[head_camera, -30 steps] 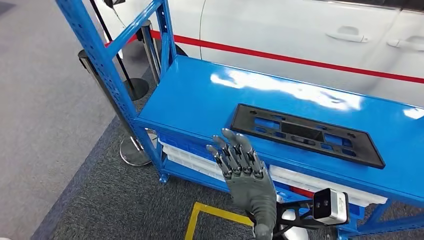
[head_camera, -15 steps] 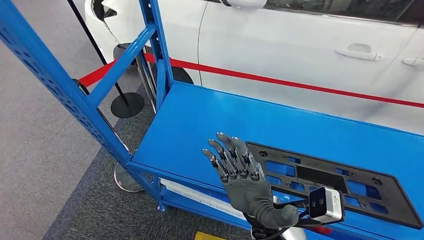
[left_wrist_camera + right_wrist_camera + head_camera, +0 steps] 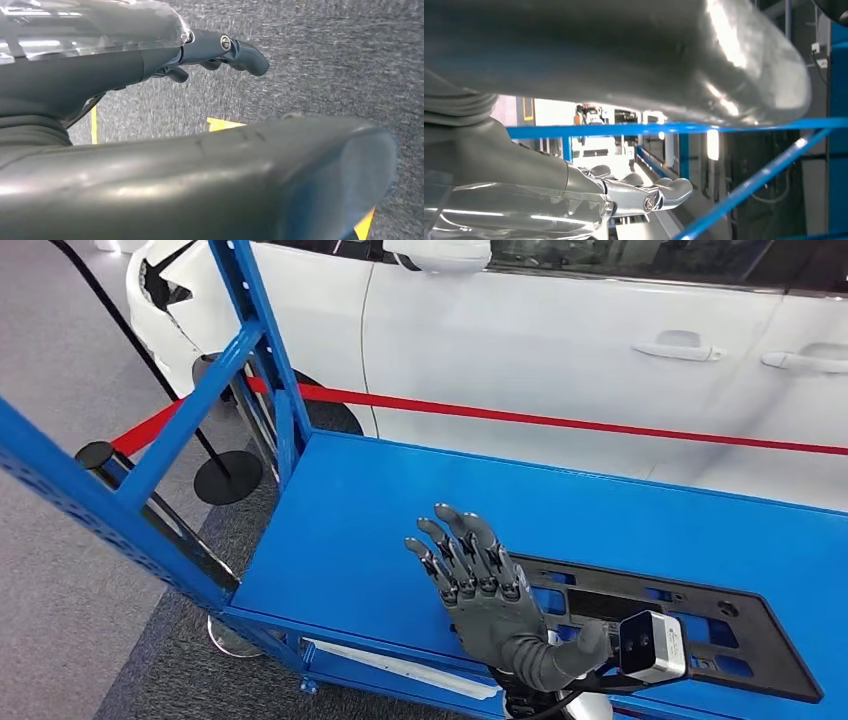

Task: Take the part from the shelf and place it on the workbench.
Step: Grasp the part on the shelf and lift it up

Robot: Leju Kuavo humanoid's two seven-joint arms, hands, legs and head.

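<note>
Right hand (image 3: 480, 585) hovered empty, fingers spread, over the blue shelf (image 3: 380, 510), beside the black part (image 3: 700, 640). Left hand (image 3: 215, 55) hung empty, fingers loosely curled.

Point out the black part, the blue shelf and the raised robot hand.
black part (image 3: 752, 640): head view, its right frame section.
blue shelf (image 3: 400, 510): head view, bare top surface.
right robot hand (image 3: 480, 585): head view, back of the hand.

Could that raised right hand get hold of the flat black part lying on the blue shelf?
Probably yes. The right hand is raised with fingers spread, holding nothing, just over the near edge of the black part, which lies flat on the open blue shelf, uncovered.
</note>
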